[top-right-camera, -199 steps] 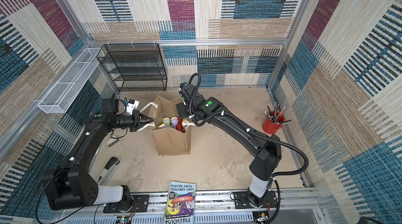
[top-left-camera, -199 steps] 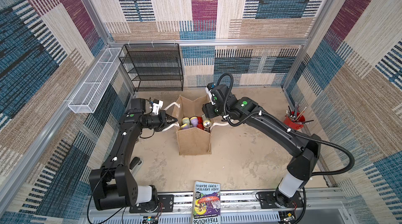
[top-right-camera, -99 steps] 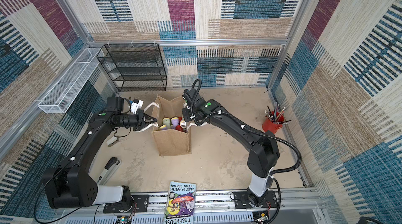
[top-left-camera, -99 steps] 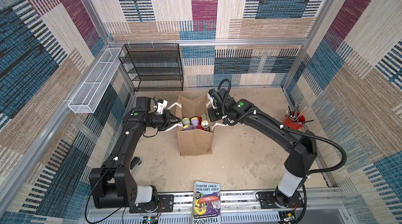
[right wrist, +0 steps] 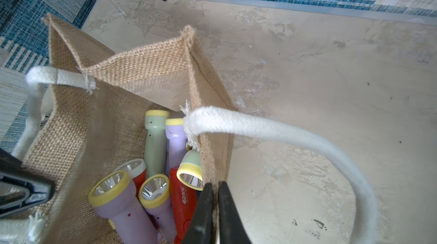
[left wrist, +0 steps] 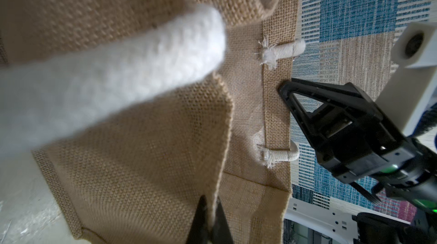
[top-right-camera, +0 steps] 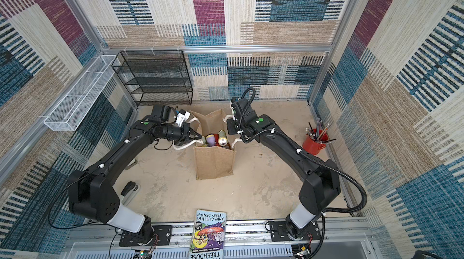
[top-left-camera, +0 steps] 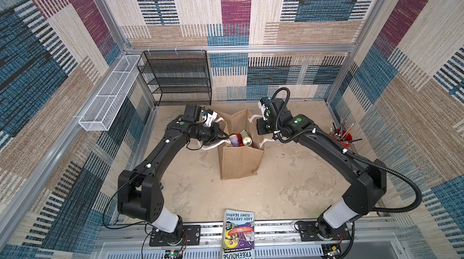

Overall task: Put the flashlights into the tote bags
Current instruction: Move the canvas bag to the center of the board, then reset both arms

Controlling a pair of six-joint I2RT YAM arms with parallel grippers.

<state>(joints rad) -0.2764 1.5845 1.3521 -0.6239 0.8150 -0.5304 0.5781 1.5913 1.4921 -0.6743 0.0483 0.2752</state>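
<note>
Bright, even light with soft shadows; the thick white rope handle (left wrist: 106, 84) blurs close to the left wrist lens.

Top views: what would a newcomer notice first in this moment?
The tan tote bag stands open mid-table with both arms on it: the left gripper and right gripper each pinch an opposite rim. It holds the flashlights, lilac, red and pale green, several with yellow heads. A red pot of pens sits at the right wall.
</note>
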